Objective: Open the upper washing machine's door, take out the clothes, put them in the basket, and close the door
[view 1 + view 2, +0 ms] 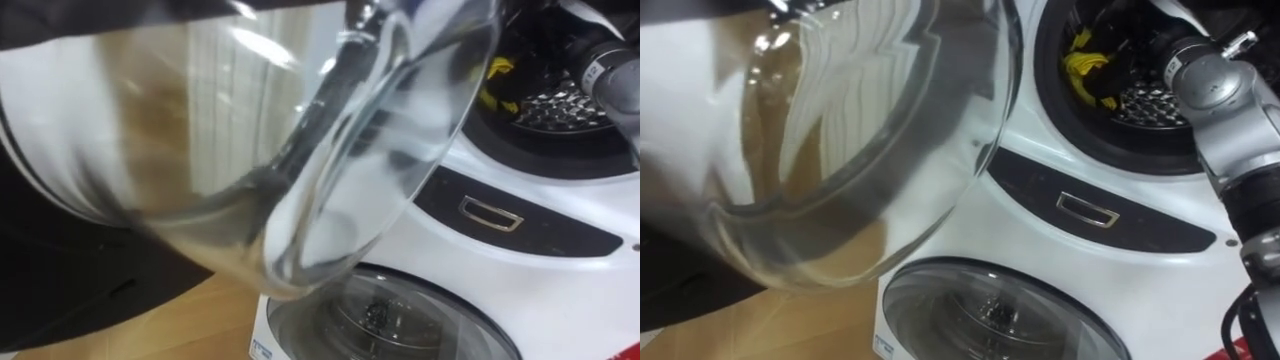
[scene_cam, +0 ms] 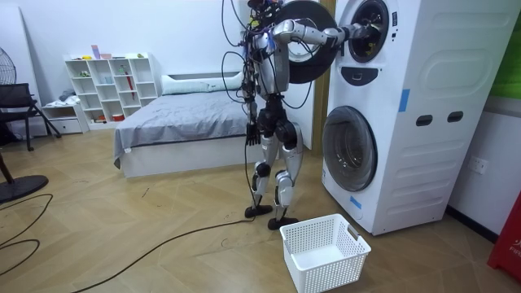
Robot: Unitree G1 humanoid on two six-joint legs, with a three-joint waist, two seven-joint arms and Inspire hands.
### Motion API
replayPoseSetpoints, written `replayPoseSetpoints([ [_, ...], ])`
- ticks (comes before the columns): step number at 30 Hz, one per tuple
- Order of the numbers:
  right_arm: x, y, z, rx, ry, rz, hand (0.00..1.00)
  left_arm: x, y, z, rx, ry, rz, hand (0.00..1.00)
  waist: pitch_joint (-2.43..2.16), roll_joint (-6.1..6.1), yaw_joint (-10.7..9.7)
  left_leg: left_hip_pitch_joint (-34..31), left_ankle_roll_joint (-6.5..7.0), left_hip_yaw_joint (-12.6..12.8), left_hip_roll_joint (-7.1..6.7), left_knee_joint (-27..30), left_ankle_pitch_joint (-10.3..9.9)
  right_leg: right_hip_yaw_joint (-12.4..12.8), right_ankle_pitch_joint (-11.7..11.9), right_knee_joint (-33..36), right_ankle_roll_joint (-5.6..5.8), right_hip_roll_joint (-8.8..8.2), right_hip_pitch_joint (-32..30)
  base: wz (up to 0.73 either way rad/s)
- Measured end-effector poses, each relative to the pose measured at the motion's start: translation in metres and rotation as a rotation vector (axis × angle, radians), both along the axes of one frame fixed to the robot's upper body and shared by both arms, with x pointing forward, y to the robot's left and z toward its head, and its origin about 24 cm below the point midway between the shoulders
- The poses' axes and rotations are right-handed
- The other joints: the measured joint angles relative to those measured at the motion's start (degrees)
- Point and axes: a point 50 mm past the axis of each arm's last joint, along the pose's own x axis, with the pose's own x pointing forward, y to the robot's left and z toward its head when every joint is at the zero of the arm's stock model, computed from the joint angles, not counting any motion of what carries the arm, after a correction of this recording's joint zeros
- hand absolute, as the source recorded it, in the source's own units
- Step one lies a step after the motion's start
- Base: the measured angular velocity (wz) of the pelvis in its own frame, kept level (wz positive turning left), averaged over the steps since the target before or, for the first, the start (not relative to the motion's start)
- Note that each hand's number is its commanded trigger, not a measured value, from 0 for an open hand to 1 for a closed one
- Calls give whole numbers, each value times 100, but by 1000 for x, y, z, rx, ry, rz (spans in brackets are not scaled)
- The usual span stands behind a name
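A yellow piece of clothing (image 1: 1089,66) lies inside the dark drum of the upper washing machine (image 1: 1110,215), also seen as a yellow patch (image 1: 497,84) at the drum's left side. My right arm reaches into that drum, and my right hand (image 1: 1143,42) is deep in the opening beside the yellow cloth, its grip hidden in the dark. The machine's round glass door (image 1: 300,150) stands swung open, close before my head. In the room view I stand facing the stacked machines, my right hand (image 2: 352,33) at the upper opening and my left hand (image 2: 252,134) hanging open at my side.
A white laundry basket (image 2: 324,251) stands on the wood floor near my feet, before the lower machine (image 2: 350,150), whose round door (image 1: 390,320) is closed. A bed (image 2: 175,122) and white shelves (image 2: 110,85) stand behind me.
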Motion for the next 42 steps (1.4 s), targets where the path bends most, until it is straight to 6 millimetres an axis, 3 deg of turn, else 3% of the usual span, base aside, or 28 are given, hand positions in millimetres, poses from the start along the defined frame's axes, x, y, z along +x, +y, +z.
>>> replayPoseSetpoints([
  [5, -3, 18, 17, -27, -90, 63, 100, -3, 0, 0, 1, -6, -4, 0, -9, 38, -69, -4, 0, 152, 2, -1, 0, 131, -9, -1, -14, 18, -49, -13],
  [9, -24, 47, 34, -72, -266, 179, 100, -5, 0, 0, -1, -13, -9, 0, -16, 63, -257, 17, -2, 306, 8, 12, 1, 236, -9, -2, -16, 28, -55, -13],
  [13, -57, 64, 22, -61, -364, 276, 100, -8, -1, -1, -10, -26, -2, 0, -8, 138, -320, 108, -1, 482, -1, -8, 1, 449, -9, 2, -15, 50, -41, -27],
  [16, -82, 74, 16, -79, -432, 319, 100, -9, -5, -2, -21, -31, 1, 0, -20, 280, -395, 131, -1, 639, -19, -11, 1, 581, -9, 20, -15, 54, -62, -25],
  [18, -102, 79, 5, -11, -466, 351, 100, -11, -13, -5, -39, -54, 40, 0, -33, 439, -462, 202, -1, 650, -15, -68, 0, 623, 0, 18, -9, 70, -35, -11],
  [20, -119, 86, -7, 53, -475, 377, 100, -17, -16, -7, -44, -58, 61, 0, -67, 500, -520, 223, -1, 656, -3, -101, 0, 646, 0, 21, -10, 92, -42, -6],
  [23, -134, 93, -21, 154, -459, 422, 100, -29, -22, -9, -27, -32, 69, 0, -44, 558, -630, 285, -4, 797, 19, -107, -2, 703, 17, 45, -40, 125, -29, -12],
  [26, -139, 93, -29, 201, -438, 419, 100, -36, -30, -13, -34, -16, 83, 0, -28, 579, -795, 235, -27, 815, 29, -124, -59, 720, 18, 128, -66, 140, -124, -5],
  [33, -158, 81, -26, 372, -455, 451, 100, -57, -33, -14, -41, 29, 114, 0, -53, 546, -956, 263, -54, 943, 79, -75, -76, 909, 69, 102, -109, 225, -120, -10],
  [42, -176, 40, -43, 471, -409, 329, 100, -58, -28, -12, -27, -15, 145, 0, -9, 649, -1268, 230, -49, 1149, 92, -84, -88, 1030, 71, 109, -103, 259, -206, -10],
])
